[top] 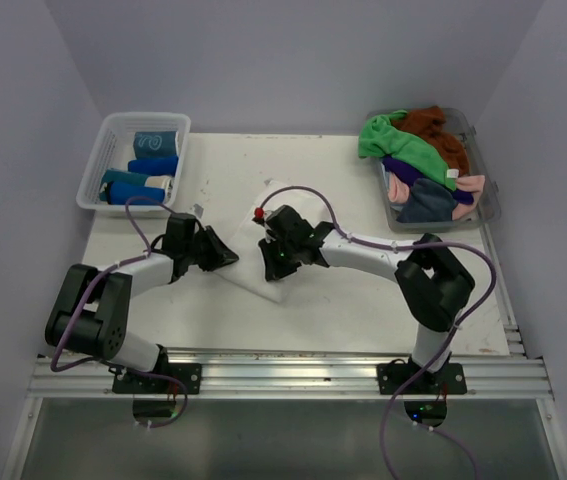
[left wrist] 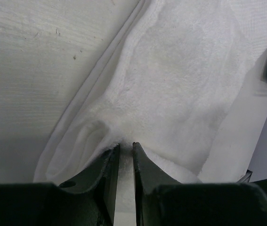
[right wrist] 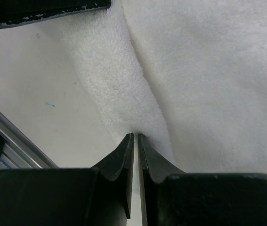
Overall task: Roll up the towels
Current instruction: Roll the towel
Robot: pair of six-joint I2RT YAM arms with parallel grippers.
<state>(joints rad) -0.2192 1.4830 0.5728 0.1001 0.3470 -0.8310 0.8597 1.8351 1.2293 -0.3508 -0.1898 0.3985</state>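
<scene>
my left gripper [left wrist: 126, 145] has its jaws drawn almost together, nipping a bunched edge of the white towel [left wrist: 180, 80]. my right gripper [right wrist: 136, 135] is likewise nearly closed, with a fold of the same cloth caught at its tips. the white towel lies spread in the middle of the table [top: 363, 300], between my two arms, with both grippers at its near side. i judge this to be the start of a roll: the edge is gripped but no turn shows yet. the next move calls for both grippers to lift and tip that edge away together, evenly, so the roll comes out straight. far left, the slotted basket [top: 95, 170] holds rolled towels [top: 153, 165], blue and teal. far right, the clear tub [top: 490, 200] holds loose towels [top: 403, 145]. there is no brand or writing i can read; a small tag in the tub is too tiny.
</scene>
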